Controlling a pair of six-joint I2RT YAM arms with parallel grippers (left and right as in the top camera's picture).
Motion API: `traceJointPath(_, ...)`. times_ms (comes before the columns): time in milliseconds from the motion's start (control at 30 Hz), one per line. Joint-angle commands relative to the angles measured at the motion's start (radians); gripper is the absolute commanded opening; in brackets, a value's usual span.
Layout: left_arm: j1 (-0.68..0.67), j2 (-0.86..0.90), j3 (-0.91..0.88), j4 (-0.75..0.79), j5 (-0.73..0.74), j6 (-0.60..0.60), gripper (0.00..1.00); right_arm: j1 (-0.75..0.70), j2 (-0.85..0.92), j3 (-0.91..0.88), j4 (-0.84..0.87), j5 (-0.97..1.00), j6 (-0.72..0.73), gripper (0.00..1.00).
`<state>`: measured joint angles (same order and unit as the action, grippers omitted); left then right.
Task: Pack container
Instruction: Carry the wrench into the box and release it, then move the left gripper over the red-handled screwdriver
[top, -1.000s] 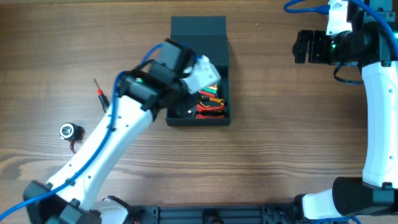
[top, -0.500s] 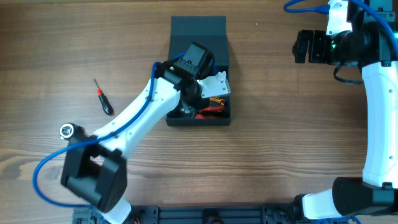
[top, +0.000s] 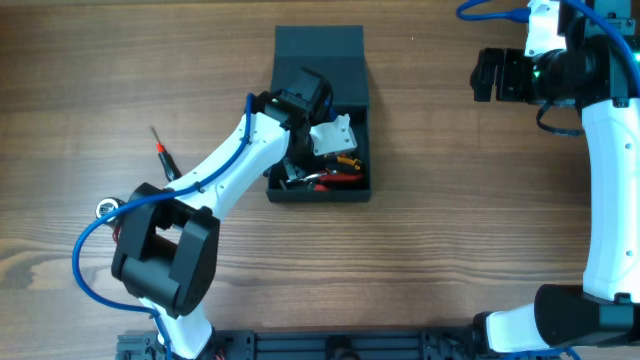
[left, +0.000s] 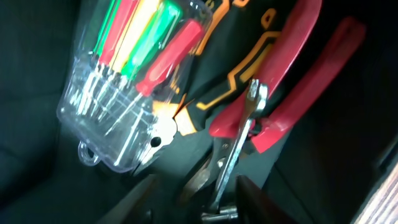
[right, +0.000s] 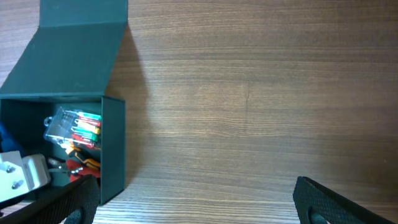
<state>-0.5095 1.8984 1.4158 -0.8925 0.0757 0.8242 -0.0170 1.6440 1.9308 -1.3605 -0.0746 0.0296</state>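
Two YAM arms over a wood tabletop (top: 450, 220): L gripper (left: 199, 205) is down inside the open container (top: 320, 45), far-centre w/ lid flap laid back, jaws parted either side of a silver wrench (left: 239, 149) across red pliers (left: 298, 81), near a clear screwdriver case (left: 124, 81). R gripper (right: 193, 205) hovers well right, jaws wide.

The container (top: 320, 52), a dark teal-black matte box, sits well right of the screwdriver (top: 163, 155); hinged flap lid open flat; hand tools inside.
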Motion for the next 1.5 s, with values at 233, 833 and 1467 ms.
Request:
traceJointPath(233,0.002,-0.127,0.062,-0.011,-0.110,-0.216,0.67,-0.002,0.010,-0.009,0.006,-0.005,-0.003,1.00)
traceJointPath(833,0.581,-0.397,0.195,-0.420,-0.307,-1.264,1.00,-0.002,0.009,-0.009,-0.024,-0.005,-0.007,1.00)
traceJointPath(1467,0.758,-0.088,-0.075,-0.122,-0.156,-1.273,1.00,-0.002,0.010,-0.009,-0.039,-0.005,-0.006,1.00)
